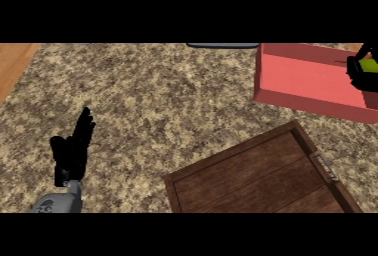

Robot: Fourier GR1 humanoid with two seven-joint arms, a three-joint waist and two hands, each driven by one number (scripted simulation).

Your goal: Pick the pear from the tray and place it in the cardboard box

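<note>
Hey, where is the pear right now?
In the head view the yellow-green pear is at the far right edge, held in the robot's black right hand over the red open-topped box, beyond the brown wooden tray.

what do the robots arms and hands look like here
The left hand is plain black all over, with slim fingers and a thumb. It joins a short grey forearm with a rounded end near the wrist. Of the right hand only black fingers show at the view's right edge; its forearm is out of view. No cables, markings or sleeves are visible.
</note>
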